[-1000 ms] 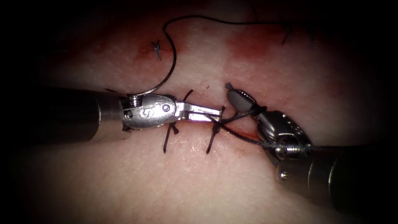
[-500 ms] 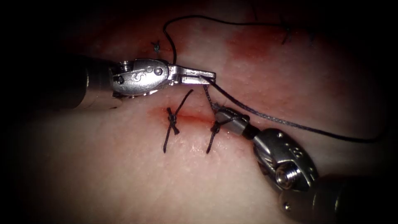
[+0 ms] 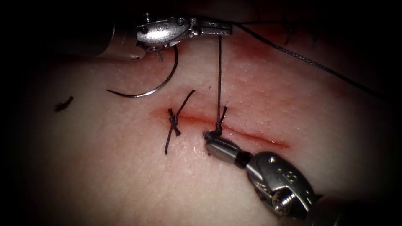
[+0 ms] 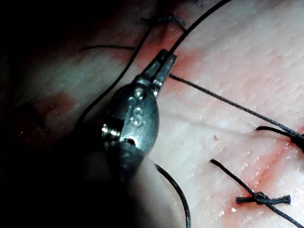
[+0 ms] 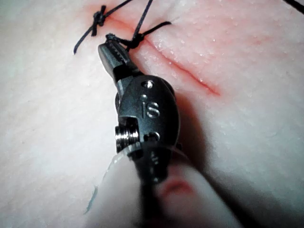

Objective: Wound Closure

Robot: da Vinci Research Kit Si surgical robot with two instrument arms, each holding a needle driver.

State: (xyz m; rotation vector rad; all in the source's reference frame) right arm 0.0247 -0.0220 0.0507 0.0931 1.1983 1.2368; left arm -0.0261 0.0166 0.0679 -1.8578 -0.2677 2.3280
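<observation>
Jaws of the left tool are closed on the thread, high above the cut; a second ago they lay low by the wound, and they have since lifted up and away, drawing the strand taut. It now runs straight down from them to the knot at the second stitch. The right tool has its jaws clamped on the short end just at that knot, on the near edge of the cut, having come round from the far side of it. What could go wrong from here, as I judge it: the two tools pull against each other through one small knot, so too hard a pull could tear the stitch through the tissue or snap the strand; a slip at the right jaws — they hold very little thread — would let the knot go slack. The needle is free of the tissue and in neither tool; it lies on the surface to the left of the cut, its curve hanging just below the left tool's wrist and trailing from the long strand that leaves toward the right. A sharp further lift might drag it across the skin. The finished stitch sits left of the one in hand, well clear of both tools.
</observation>
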